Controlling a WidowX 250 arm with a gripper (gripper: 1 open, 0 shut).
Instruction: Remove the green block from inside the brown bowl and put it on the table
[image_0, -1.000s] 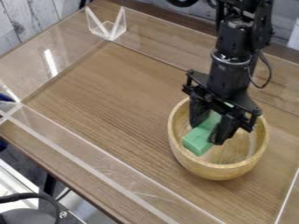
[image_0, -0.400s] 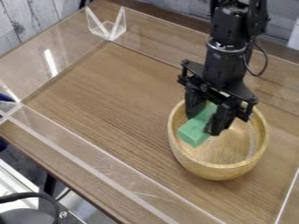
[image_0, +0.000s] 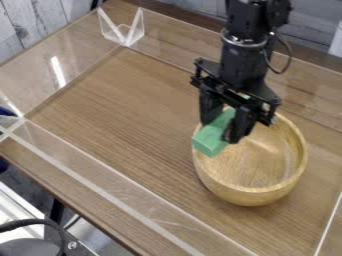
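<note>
The green block (image_0: 210, 139) hangs at the far-left rim of the brown bowl (image_0: 251, 178), its upper end pinched between the jaws (image_0: 221, 122); whether it fully clears the rim is hard to tell. It looks light, stiff and flat-sided, unlikely to be fragile, perhaps a little slippery, so a grip across the flat faces near its middle would suit it best. Left of the bowl, the wood-grain surface (image_0: 114, 110) lies flat and open, bounded by clear walls.
</note>
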